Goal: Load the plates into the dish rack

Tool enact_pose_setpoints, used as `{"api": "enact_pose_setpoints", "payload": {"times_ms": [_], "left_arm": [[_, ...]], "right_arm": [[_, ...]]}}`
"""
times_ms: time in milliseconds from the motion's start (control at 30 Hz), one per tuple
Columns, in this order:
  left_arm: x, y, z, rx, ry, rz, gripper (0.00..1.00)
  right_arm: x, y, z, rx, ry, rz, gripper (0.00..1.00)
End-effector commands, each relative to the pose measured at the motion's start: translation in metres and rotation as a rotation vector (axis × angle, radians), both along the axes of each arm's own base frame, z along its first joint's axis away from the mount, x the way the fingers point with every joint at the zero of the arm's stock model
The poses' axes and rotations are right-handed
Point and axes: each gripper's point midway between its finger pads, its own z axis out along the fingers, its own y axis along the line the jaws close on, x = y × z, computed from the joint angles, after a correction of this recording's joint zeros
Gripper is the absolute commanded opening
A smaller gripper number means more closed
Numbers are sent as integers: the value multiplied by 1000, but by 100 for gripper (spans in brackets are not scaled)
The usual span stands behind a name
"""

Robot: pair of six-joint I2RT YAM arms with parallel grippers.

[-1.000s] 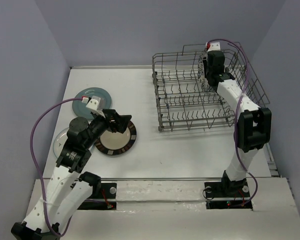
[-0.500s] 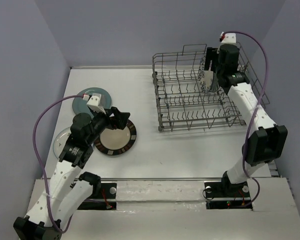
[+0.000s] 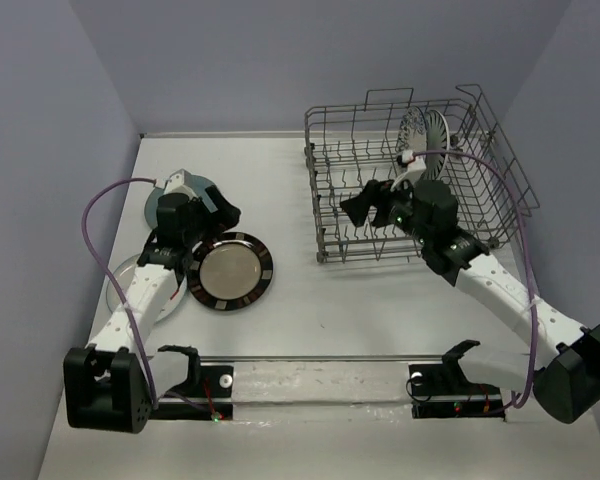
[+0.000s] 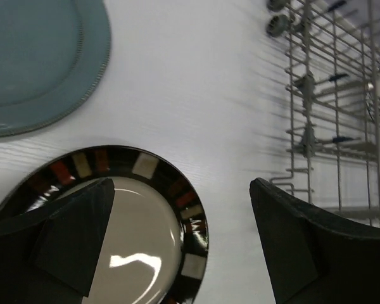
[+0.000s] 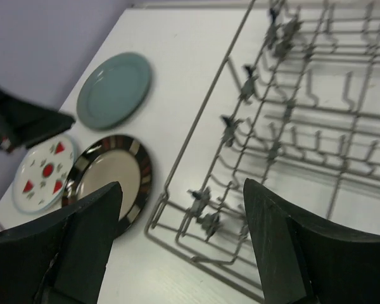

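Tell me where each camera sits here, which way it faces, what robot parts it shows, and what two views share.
Top external: fixed above and behind the bases, looking down on the table; left arm and right arm show whole.
Left wrist: above the table's left side, facing down; its open fingers frame the brown-rimmed plate, teal plate beyond.
Right wrist: over the front left corner of the dish rack, facing leftward and down past its open fingers.
Shared: both wrist views show those two plates and the rack wires.

The teal plate (image 5: 114, 90) is plain; the cream plate (image 4: 139, 253) has a dark rim with red, brown and cream blocks; the white plate (image 5: 43, 176) bears red marks; the dish rack (image 3: 470, 180) is grey.
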Motion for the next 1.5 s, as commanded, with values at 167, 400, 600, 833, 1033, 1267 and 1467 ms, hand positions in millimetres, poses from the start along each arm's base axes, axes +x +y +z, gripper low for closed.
{"api": "enact_pose_setpoints", "payload": {"times_ms": [167, 400, 600, 833, 1033, 1267, 1467], "left_arm": [[44, 135, -6, -76, 4, 460, 99], [65, 191, -35, -21, 81, 561, 99], [78, 216, -70, 8, 172, 570, 95], [94, 223, -89, -19, 183, 556, 92], [103, 227, -114, -35, 230, 557, 88], [109, 219, -137, -109, 263, 526, 82], [111, 213, -144, -176, 244, 513, 63]], "right_arm": [[-40, 33, 5, 129, -77, 176, 82], [-51, 35, 1, 148, -91, 219, 82], [-53, 38, -3, 152, -87, 241, 81], [-52, 42, -8, 144, -80, 260, 80], [-48, 40, -13, 129, -79, 240, 80], [-41, 39, -19, 108, -71, 218, 79], [-36, 39, -24, 97, -61, 198, 79]]}}
